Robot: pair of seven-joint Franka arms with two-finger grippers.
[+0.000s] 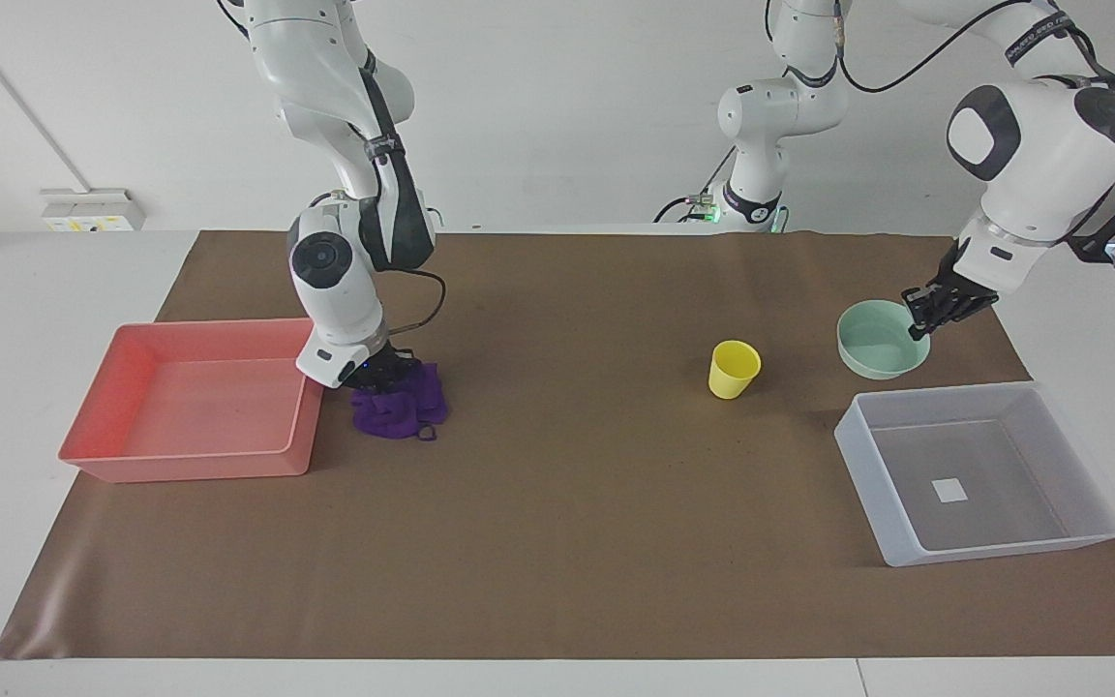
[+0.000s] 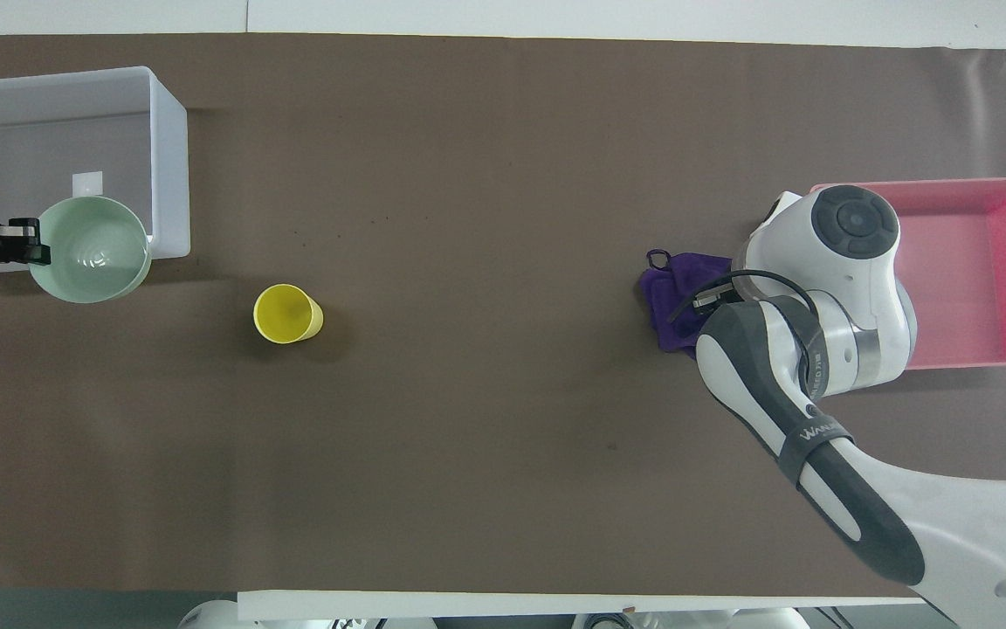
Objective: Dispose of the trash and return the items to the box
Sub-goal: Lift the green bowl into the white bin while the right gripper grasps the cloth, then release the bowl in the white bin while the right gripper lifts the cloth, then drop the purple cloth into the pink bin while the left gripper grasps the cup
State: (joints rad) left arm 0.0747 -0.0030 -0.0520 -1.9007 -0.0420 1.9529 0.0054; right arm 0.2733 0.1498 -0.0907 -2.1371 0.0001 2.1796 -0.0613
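The right gripper [image 1: 381,373] is being shown only in the facing view, pressed down into the top of the purple cloth [image 1: 399,409]; in the overhead view it is being covered by the arm's own wrist, and a large part of the cloth [image 2: 674,293] is being left visible. Whether its fingers are parted or closed cannot be told. In the overhead view the mint-green bowl [image 2: 88,249] is being seen overlapping the box [image 2: 167,157], while in the facing view the bowl [image 1: 879,339] is being held up in the air above the mat, short of the box [image 1: 979,469].

The table is being covered by a brown mat [image 1: 577,523], with white tabletop at its edges and a white wall above. A pink tray [image 1: 192,399] is lying just beside the cloth at the right arm's end.

The bowl's rim is being pinched by the left gripper [image 1: 925,315], its fingers nearly together on the wall. The yellow cup [image 1: 734,369] is being left standing upright on the mat, near the bowl and nearer to the robots than the box.
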